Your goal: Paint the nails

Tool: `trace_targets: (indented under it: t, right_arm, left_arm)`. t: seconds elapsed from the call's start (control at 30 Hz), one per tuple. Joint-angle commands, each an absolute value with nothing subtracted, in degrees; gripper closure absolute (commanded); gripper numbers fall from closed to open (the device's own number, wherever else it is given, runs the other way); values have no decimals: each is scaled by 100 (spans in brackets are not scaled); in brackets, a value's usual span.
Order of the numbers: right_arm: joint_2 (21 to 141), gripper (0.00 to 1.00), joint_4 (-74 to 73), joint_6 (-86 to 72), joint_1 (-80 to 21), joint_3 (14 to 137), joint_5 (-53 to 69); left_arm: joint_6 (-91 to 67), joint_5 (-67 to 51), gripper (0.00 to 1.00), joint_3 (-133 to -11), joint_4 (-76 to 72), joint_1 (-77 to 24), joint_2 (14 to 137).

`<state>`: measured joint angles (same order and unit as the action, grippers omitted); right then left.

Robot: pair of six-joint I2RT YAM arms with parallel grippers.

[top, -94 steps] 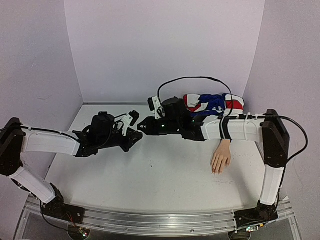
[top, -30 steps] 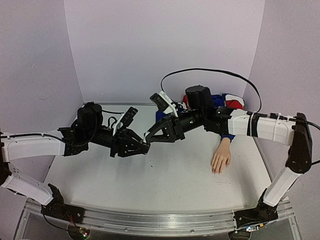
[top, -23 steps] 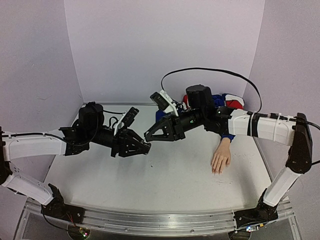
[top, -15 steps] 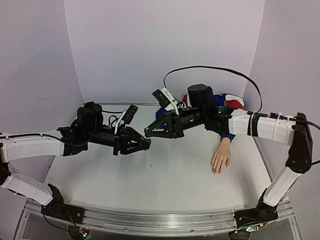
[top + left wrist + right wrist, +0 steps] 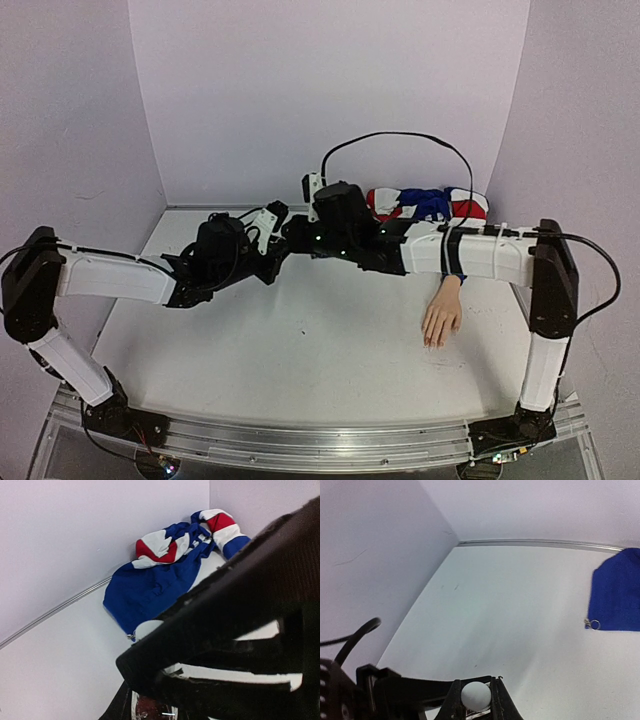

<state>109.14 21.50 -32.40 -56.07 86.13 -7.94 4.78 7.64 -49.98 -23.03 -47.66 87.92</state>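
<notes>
The pale mannequin hand (image 5: 441,318) lies palm down at the right. Its nails (image 5: 432,343) are too small to make out. My left gripper (image 5: 272,262) is shut on the dark red nail-polish bottle (image 5: 150,711), seen at the bottom of the left wrist view. My right gripper (image 5: 288,240) meets it from the right. Its fingers are shut on the bottle's white cap (image 5: 476,695). In the left wrist view the cap (image 5: 146,628) peeks out behind the right gripper's black finger (image 5: 210,615). Both grippers are well left of the hand.
A red, white and blue cloth (image 5: 425,205) is bunched against the back wall behind the right arm, and it also shows in the left wrist view (image 5: 150,587). Its blue edge shows in the right wrist view (image 5: 617,592). Lilac walls close the back and both sides.
Both grippers have drawn back from mid-table toward the back wall and lowered. They were tip to tip with a small gap; now the right gripper is closed on the bottle's cap.
</notes>
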Motion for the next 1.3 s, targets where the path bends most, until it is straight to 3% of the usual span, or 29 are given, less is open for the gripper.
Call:
trace_targets:
  t: [0.0,0.17,0.4,0.53,0.7,0.83,0.93,1.13,1.27]
  right_arm:
    - [11274,100,1257,-4022,-6417,9139,-1812]
    - [10893,99,1595,-3366,-6319,8979,-1342]
    - [10088,51,1829,-2561,-5580,8534,1018]
    - [9709,32,1852,-2259,-5111,8215,2471]
    - [9329,24,2051,-1554,-4792,7777,4119]
    - [9276,22,2475,-1348,-4749,7639,5496]
    - [9305,28,2991,-1522,-4747,7576,5940]
    - [9301,44,3610,-1899,-4755,7564,6399]
    - [9400,48,3744,-2073,-4841,7616,6622]
  left_arm:
    - [375,1898,100,-5712,-4113,-4663,8941]
    - [-192,1244,100,-5036,-4018,-4680,8496]
    - [-904,601,100,-4535,-2407,-4676,7657]
    - [-809,-142,100,-4533,-1377,-4660,7112]
    - [-529,-2375,100,-4613,-836,-4634,6494]
    - [-718,-3988,100,-4800,-809,-4623,6346]
    - [-801,-4754,100,-4967,-809,-4622,6481]
    - [-906,-5270,100,-5151,-815,-4623,6751]
    - [-931,-5371,100,-5229,-809,-4623,6831]
